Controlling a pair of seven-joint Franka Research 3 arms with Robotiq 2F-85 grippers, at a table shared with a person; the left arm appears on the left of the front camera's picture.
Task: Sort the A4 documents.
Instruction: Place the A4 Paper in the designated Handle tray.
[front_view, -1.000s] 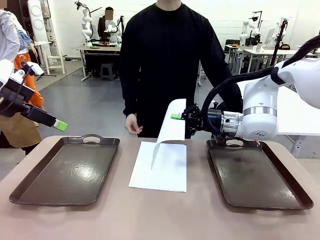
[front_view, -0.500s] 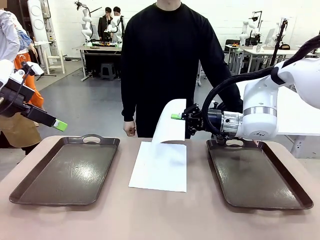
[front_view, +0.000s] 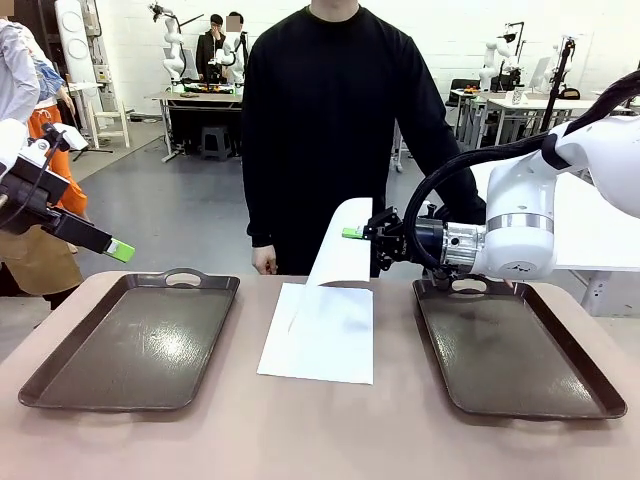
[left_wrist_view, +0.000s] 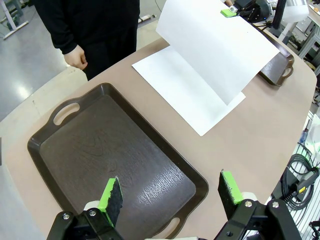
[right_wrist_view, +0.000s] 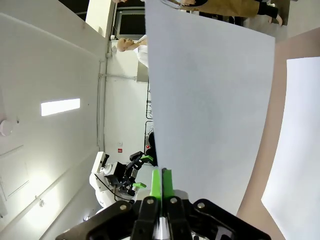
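The right end effector (front_view: 352, 233) was pinched shut on the top edge of a thin white A4 paper sheet (front_view: 343, 255), which was raised and curling above a second flat white sheet (front_view: 322, 345). That sheet lay on the tan bench (front_view: 300, 440) between two dark brown handled trays — the left tray (front_view: 130, 345) and the right tray (front_view: 510, 350). The left end effector (left_wrist_view: 170, 189) hung above the left tray, fingers spread wide, gripping nothing.

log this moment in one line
right jaws: shut on lifted sheet | left jaws: open near left tray | other paper: flat on table
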